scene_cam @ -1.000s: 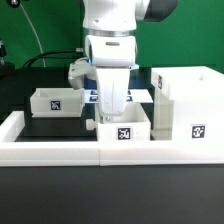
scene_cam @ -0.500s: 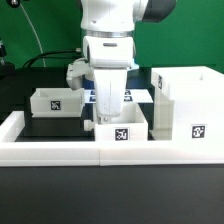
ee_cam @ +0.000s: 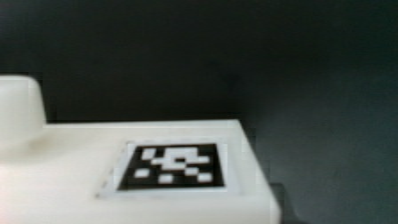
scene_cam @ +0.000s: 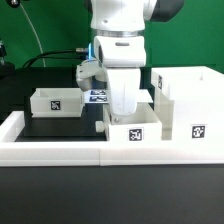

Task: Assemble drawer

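1. The gripper points straight down, its tip dropped inside the open top of the middle tray, toward that tray's side on the exterior view's left.
2. Grip state: holding the middle tray. The tray wall hides the fingertips in the exterior view, and the wrist view shows only the tray and its white knob at the frame edge, no finger.
3. The wrist view shows a white tray face with a black-and-white tag, blurred, and black table beyond it.
4. The middle tray is held upright behind the front rail, tag facing the camera.
5. The housing stands upright just to the exterior view's right of the middle tray. The two are at least very close — contact cannot be confirmed.
6. The left tray sits further back on the exterior view's left, well apart from the gripper and upright.
7. Edges: the front rail runs along the near side and the left rail along the exterior view's left.
8. Open room: bare black table lies between the left tray, the middle tray and the front rail.
9. The marker board lies flat behind the arm, partly hidden by it.
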